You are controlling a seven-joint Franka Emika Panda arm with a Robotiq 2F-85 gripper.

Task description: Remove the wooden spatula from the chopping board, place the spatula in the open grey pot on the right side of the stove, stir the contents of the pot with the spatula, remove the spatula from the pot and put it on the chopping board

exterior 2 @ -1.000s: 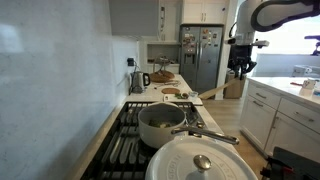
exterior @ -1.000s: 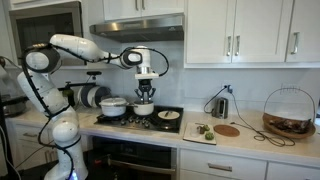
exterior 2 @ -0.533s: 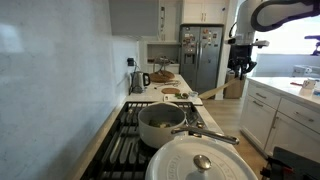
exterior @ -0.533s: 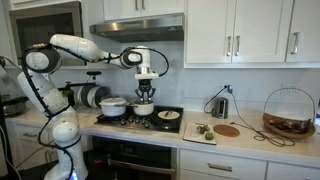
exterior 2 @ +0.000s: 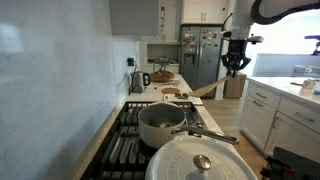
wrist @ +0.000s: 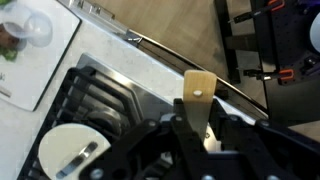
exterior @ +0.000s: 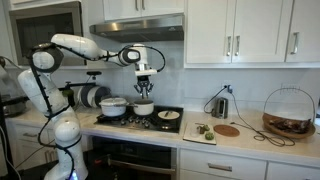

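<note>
My gripper (exterior: 144, 90) hangs over the stove's front edge, on the room side of the small grey pot (exterior: 143, 108), clear of its rim. It is shut on the wooden spatula (wrist: 198, 92), whose pale handle with a small hole sticks out beyond the fingers in the wrist view. In an exterior view the gripper (exterior 2: 234, 66) is high up and the spatula's pale blade (exterior 2: 205, 91) slants down from it. In the wrist view the pot is out of sight. The white chopping board (exterior: 197, 134) lies on the counter beside the stove and shows at the upper left of the wrist view (wrist: 28, 62).
A larger white pot (exterior: 113, 105) and a pale pot lid with a metal handle (exterior: 168, 116) share the stove. A kettle (exterior: 220, 105), a round wooden board (exterior: 228, 130) and a wire basket (exterior: 288, 112) stand on the counter. The range hood (exterior: 137, 30) hangs above.
The gripper has moved mostly sideways on the room side of the grey pot, carrying the spatula with it. The jaws have stayed shut on it.
</note>
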